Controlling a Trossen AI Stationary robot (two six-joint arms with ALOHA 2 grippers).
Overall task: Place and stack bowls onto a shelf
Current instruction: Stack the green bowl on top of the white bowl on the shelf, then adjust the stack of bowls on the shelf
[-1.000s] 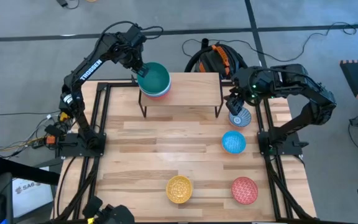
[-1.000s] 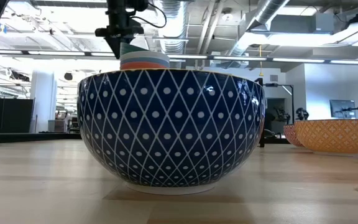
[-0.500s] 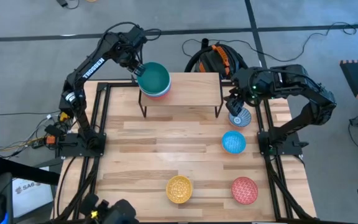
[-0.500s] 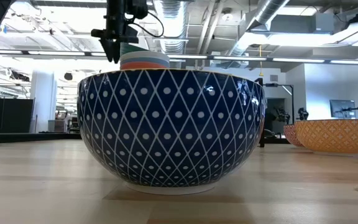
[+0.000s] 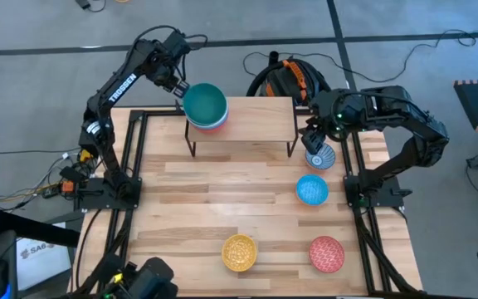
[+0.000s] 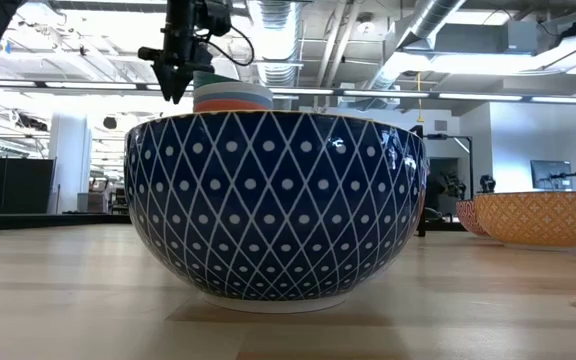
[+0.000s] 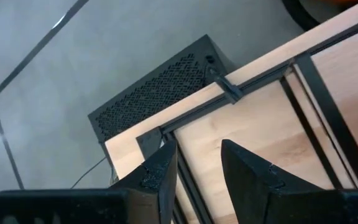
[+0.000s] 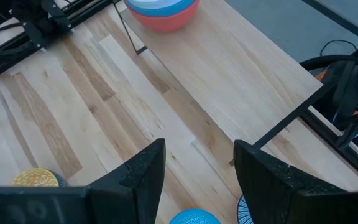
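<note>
The left gripper (image 5: 175,83) hangs with fingers parted and empty, just left of the stack of bowls (image 5: 205,107) (teal one on top) at the left end of the shelf (image 5: 256,119). The right gripper (image 5: 312,139), also spread, hovers over the blue-and-white bowl (image 5: 320,157) beside the shelf's right legs.

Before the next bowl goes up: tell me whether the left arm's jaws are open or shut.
Open. The left gripper shows a clear gap between its jaws with nothing held; in the high view it sits beside the teal-green bowl on the shelf.
</note>
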